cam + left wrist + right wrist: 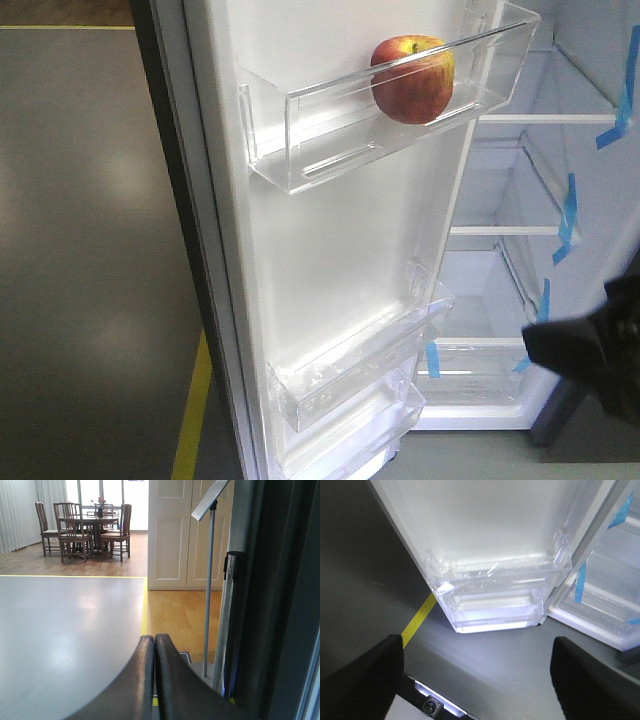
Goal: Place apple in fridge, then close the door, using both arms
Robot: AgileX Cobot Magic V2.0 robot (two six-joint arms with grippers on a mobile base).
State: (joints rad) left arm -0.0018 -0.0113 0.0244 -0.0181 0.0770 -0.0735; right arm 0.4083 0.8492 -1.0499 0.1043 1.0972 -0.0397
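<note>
The red apple point(412, 78) sits in the top clear bin point(330, 130) of the open fridge door point(330, 280). The fridge point(520, 200) stands open behind it, white inside with glass shelves and blue tape strips point(566, 215). My right gripper point(476, 675) is open and empty, low in front of the door's bottom bins point(495, 595); part of that arm point(590, 345) shows black at the right of the front view. My left gripper point(154, 642) is shut on nothing, beside the dark grey outer face of the door point(295, 605).
A grey floor with a yellow line point(192, 410) lies left of the door. In the left wrist view a chrome stanchion post point(209, 590) with a sign stands close, white doors point(180, 530) behind it, and a table with chairs point(85, 527) far off.
</note>
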